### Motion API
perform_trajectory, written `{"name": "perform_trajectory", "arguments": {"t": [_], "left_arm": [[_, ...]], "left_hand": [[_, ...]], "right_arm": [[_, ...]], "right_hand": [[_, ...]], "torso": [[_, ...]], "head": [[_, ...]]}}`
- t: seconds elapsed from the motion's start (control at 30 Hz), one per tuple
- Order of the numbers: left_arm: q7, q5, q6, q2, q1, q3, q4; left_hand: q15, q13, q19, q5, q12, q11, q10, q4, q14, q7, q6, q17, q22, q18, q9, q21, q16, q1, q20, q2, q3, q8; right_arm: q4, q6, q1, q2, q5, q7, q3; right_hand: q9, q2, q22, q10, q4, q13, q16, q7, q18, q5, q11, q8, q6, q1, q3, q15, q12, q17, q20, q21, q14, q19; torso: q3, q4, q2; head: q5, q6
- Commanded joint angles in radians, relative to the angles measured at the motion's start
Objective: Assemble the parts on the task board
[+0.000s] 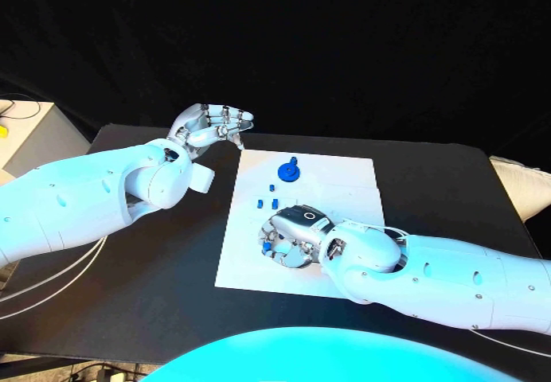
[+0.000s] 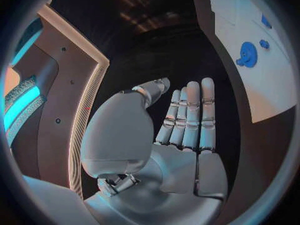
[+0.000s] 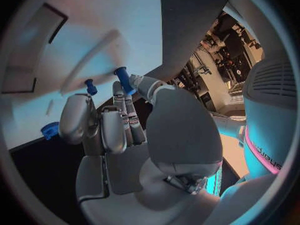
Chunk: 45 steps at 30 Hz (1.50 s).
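Observation:
The white task board (image 1: 345, 179) lies in the middle of the black table. A blue gear (image 1: 290, 170) stands near its far edge, with three small blue pegs (image 1: 272, 189) just in front of it. My right hand (image 1: 293, 235) hovers over the board's near left part. In the right wrist view a blue peg shows at the tips of its thumb and a finger, and another peg (image 3: 91, 87) stands beside it. My left hand (image 1: 212, 126) hovers off the board's far left corner with its fingers straight and nothing in it (image 2: 187, 130).
The left wrist view shows the board (image 2: 262, 90) with the gear (image 2: 247, 54) off to one side of the hand. A white box (image 1: 34, 135) stands beyond the table's left edge. Bare black table (image 1: 447, 191) lies right of the board.

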Motion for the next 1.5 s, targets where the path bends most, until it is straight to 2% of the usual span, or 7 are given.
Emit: {"name": "perform_trajectory", "arguments": {"t": [0.03,0.5,0.6,0.73,1.0,1.27,1.5], "left_arm": [[0.003,0.005,0.013,0.001,0.0,0.001,0.002],[0.0,0.005,0.013,0.001,0.0,0.001,0.001],[-0.001,0.005,0.013,0.001,0.0,0.001,0.001],[-0.002,0.005,0.013,0.001,0.0,0.001,0.0],[-0.002,0.005,0.013,0.002,0.0,0.0,-0.001],[-0.003,0.005,0.014,0.002,-0.001,-0.001,-0.002],[-0.003,0.005,0.015,-0.001,-0.003,-0.002,-0.002]], "left_hand": [[0.002,-0.001,0.01,0.001,0.0,-0.001,-0.007,0.005,-0.006,0.0,-0.005,-0.002,-0.001,0.006,-0.001,-0.006,-0.005,0.005,0.001,0.007,-0.003,0.007],[0.002,-0.001,0.01,0.001,0.0,-0.001,-0.007,0.005,-0.006,0.0,-0.005,-0.002,-0.001,0.006,-0.001,-0.006,-0.005,0.005,0.001,0.007,-0.003,0.007],[0.002,-0.002,0.01,0.001,0.0,-0.001,-0.009,0.006,-0.006,0.0,-0.006,-0.002,-0.002,0.006,-0.002,-0.007,-0.005,0.005,0.001,0.007,-0.004,0.007],[0.002,-0.002,0.01,0.001,0.0,-0.001,-0.009,0.006,-0.006,0.0,-0.006,-0.002,-0.002,0.006,-0.002,-0.007,-0.005,0.005,0.001,0.007,-0.004,0.007],[0.002,-0.002,0.01,0.001,0.0,-0.001,-0.009,0.006,-0.006,0.0,-0.006,-0.002,-0.002,0.006,-0.002,-0.007,-0.005,0.005,0.001,0.007,-0.004,0.007],[0.002,-0.002,0.01,0.001,0.0,-0.001,-0.011,0.006,-0.006,0.0,-0.008,-0.002,-0.003,0.006,-0.002,-0.008,-0.005,0.006,0.002,0.007,-0.004,0.007],[0.002,-0.002,0.01,0.001,0.0,-0.001,-0.011,0.006,-0.006,0.0,-0.008,-0.002,-0.003,0.006,-0.002,-0.008,-0.005,0.006,0.002,0.007,-0.004,0.007]], "right_arm": [[-0.004,0.067,-0.005,0.002,0.019,0.016,-0.004],[-0.004,0.021,-0.005,-0.001,0.025,0.016,-0.005],[-0.004,-0.001,-0.005,-0.003,0.025,0.017,-0.005],[-0.003,-0.049,-0.005,-0.006,0.027,0.022,-0.005],[0.008,-0.142,-0.005,-0.021,0.043,0.04,-0.005],[0.05,-0.186,0.004,-0.068,0.082,0.062,0.0],[0.102,-0.174,0.059,-0.19,0.323,0.136,0.013]], "right_hand": [[-0.003,-0.012,0.048,-0.013,0.0,-0.003,-0.005,0.001,0.012,-0.008,0.001,-0.009,-0.012,-0.013,-0.013,0.007,-0.004,-0.007,0.006,-0.012,0.012,-0.008],[-0.005,-0.019,0.047,-0.021,0.0,-0.004,-0.004,0.001,0.013,-0.012,0.002,-0.017,-0.023,-0.018,-0.023,0.008,-0.004,-0.006,0.008,-0.016,0.012,-0.009],[-0.01,-0.02,0.003,-0.086,-0.005,-0.009,-0.036,0.01,0.029,-0.011,0.013,-0.032,-0.045,-0.014,-0.046,0.019,-0.014,-0.068,0.016,-0.118,-0.014,-0.04],[-0.024,0.002,-0.096,-0.205,-0.011,-0.007,-0.112,0.021,0.062,-0.006,0.028,-0.068,-0.105,0.018,-0.147,0.032,0.006,-0.212,0.031,-0.338,-0.085,-0.11],[-0.036,0.047,-0.152,-0.303,0.041,0.002,-0.121,0.009,0.075,0.0,0.036,-0.098,-0.147,0.105,-0.344,0.039,0.101,-0.264,0.039,-0.441,-0.116,-0.125],[-0.038,0.056,-0.144,-0.304,0.08,0.007,-0.106,0.022,0.07,0.017,0.03,-0.095,-0.132,0.144,-0.37,0.034,0.164,-0.257,0.035,-0.416,-0.104,-0.104],[-0.042,0.043,-0.091,-0.158,0.114,0.015,-0.076,0.016,0.053,0.021,0.009,-0.076,-0.068,0.134,-0.305,0.017,0.264,-0.213,0.02,-0.305,-0.072,-0.061]], "torso": [[-0.0005,-0.0002,0.0],[0.0012,0.0,0.0],[0.0014,-0.0004,0.001],[0.0018,-0.0008,0.001],[0.0022,-0.0008,0.0],[0.0019,-0.001,-0.001],[0.0012,-0.0034,-0.003]], "head": [[0.0,0.0],[-0.002,0.0],[-0.002,0.0],[-0.003,0.0],[-0.008,0.0],[-0.018,0.0],[-0.036,0.0]]}}
